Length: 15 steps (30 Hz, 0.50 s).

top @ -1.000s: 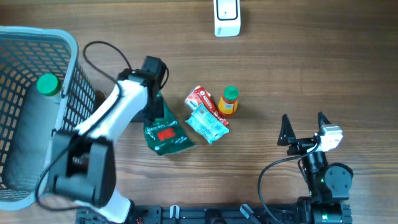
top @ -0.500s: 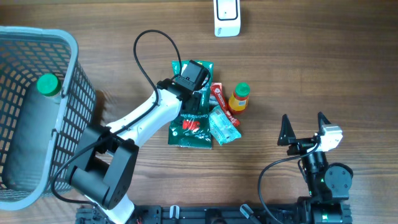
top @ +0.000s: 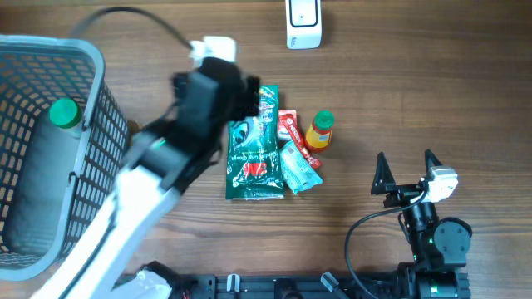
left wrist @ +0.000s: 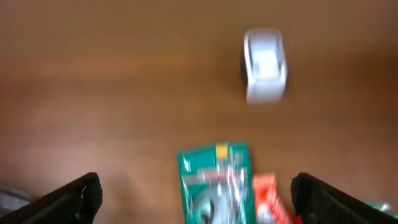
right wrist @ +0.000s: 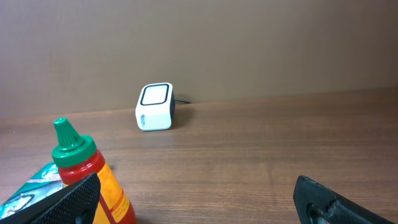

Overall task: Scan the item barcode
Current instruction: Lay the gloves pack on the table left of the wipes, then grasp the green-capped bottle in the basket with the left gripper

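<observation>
**Overhead.** The left arm (top: 158,174), blurred, reaches across the wooden counter (top: 416,83). The left jaws hang over the top edge of the green packet (top: 253,158), and the blur hides how they stand. The green packet lies flat on the counter, well apart from the white scanner (top: 303,23) at the far edge. Just beside the packet, on its right, are a red packet (top: 291,124), a pale packet (top: 298,169) and a sauce bottle (top: 321,131). A basket (top: 58,43) at the left holds a grey bottle (top: 41,183) with a green cap. The right arm (top: 432,237) sits near the front edge, and the right jaws are spread with nothing between them.

**Left wrist.** The picture is blurred. The left jaws are spread wide and grip nothing. Below them lies the green packet (left wrist: 214,180), with the red packet (left wrist: 267,199) just beside it and the scanner (left wrist: 264,65) farther off.

**Right wrist.** The right jaws are spread and empty. The sauce bottle (right wrist: 87,177) stands upright at the left, and the scanner (right wrist: 155,107) stands well behind it.
</observation>
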Tool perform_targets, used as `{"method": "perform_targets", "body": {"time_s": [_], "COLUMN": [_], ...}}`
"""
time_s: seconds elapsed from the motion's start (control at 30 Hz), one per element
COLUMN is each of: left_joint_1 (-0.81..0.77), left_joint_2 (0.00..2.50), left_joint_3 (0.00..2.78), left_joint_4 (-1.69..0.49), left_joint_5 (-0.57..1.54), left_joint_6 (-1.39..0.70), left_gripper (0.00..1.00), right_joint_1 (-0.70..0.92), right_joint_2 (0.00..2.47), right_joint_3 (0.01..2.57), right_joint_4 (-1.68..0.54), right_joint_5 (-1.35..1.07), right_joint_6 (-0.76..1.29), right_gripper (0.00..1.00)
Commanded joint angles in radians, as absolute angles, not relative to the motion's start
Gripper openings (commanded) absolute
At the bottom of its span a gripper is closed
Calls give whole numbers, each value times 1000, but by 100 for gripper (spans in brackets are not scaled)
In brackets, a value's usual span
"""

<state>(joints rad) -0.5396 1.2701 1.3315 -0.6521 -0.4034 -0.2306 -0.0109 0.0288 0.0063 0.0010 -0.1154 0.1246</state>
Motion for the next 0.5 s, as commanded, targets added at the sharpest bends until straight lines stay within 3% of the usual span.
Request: {"method": "perform_targets", "body": {"time_s": [0.0,0.2,0.47], "left_joint_1": [-446,5,419], "left_joint_2": [1094,973,1139], "left_joint_3": [1367,1367,1367], "left_joint_4": [-616,-640,-617], "left_joint_5": [-576,-564,-547], "left_joint_6": [-257,-461,-372], "left_gripper": [100,100,100], "right_joint_1": [-10,-10,-10], "right_joint_2": [23,23,23], "right_joint_3": [5,5,5], "right_joint_4": [7,7,7], "right_joint_5": [-127,-127,-127], "right_joint_6": [106,106,106], "right_gripper": [100,100,100]}}
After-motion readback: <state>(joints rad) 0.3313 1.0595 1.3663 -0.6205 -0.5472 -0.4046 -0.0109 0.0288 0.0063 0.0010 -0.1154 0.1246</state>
